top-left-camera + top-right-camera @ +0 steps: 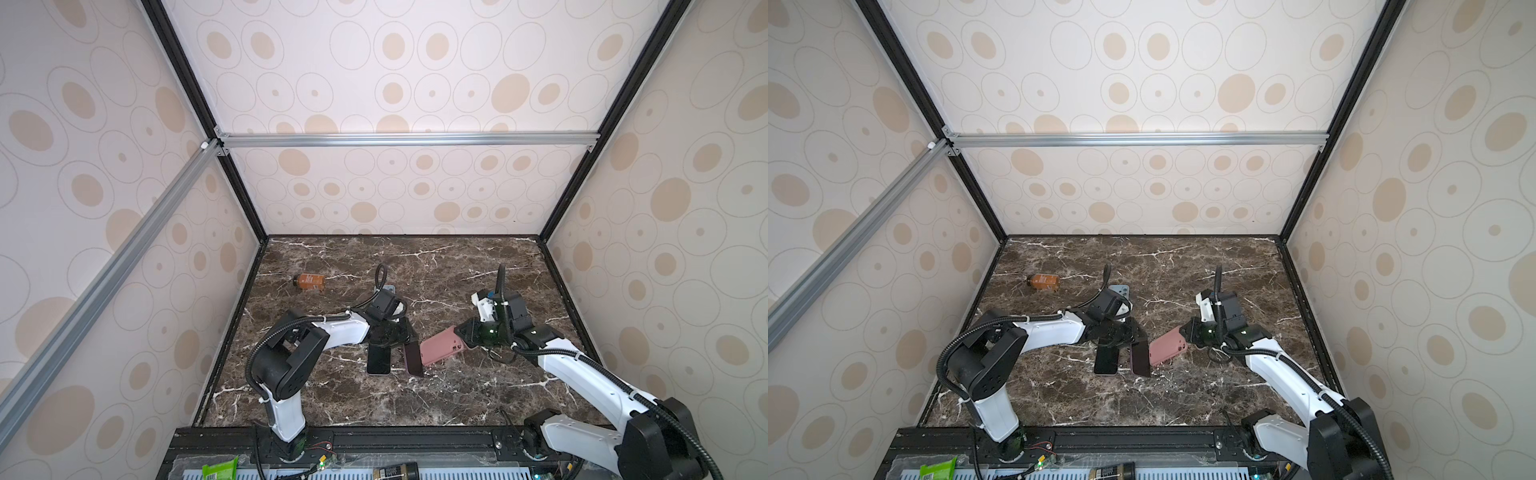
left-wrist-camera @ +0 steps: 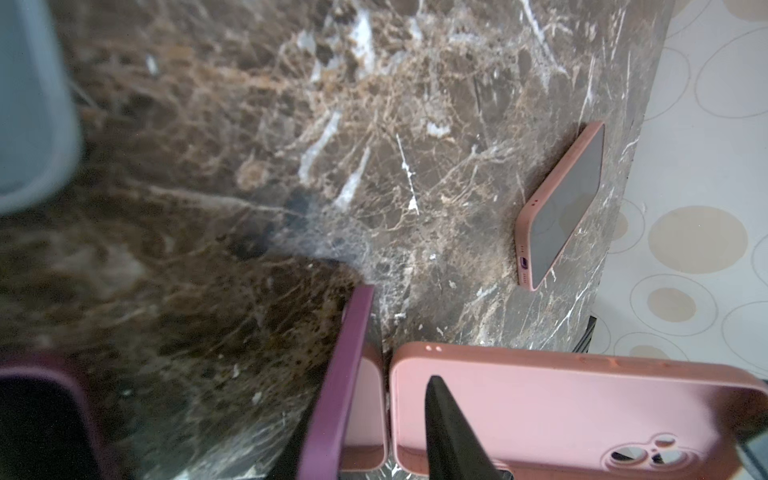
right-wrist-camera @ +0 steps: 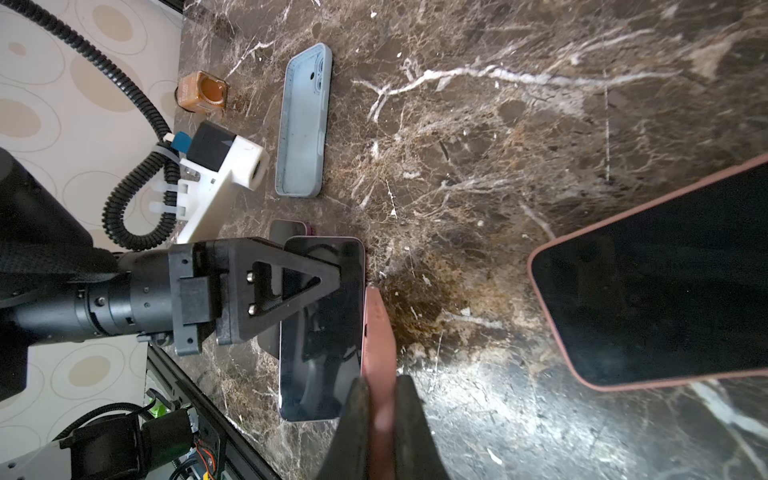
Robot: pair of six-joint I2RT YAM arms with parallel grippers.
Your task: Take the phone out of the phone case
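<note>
The left arm (image 1: 336,332) stretched low from its base toward the middle, elbow folded back and wrist bent. Its end effector (image 1: 390,337) pointed downward, and its jaws stood partly open. The right arm (image 1: 577,370) extended inward and forward, its end effector (image 1: 464,332) held low and its fingers (image 3: 361,424) pinched on a pink case (image 1: 440,347).

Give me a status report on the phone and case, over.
Right gripper shut on pink case edge, case looks empty. Left gripper over flat phone, jaws partly open. Purple-rimmed piece tilted between them.
</note>
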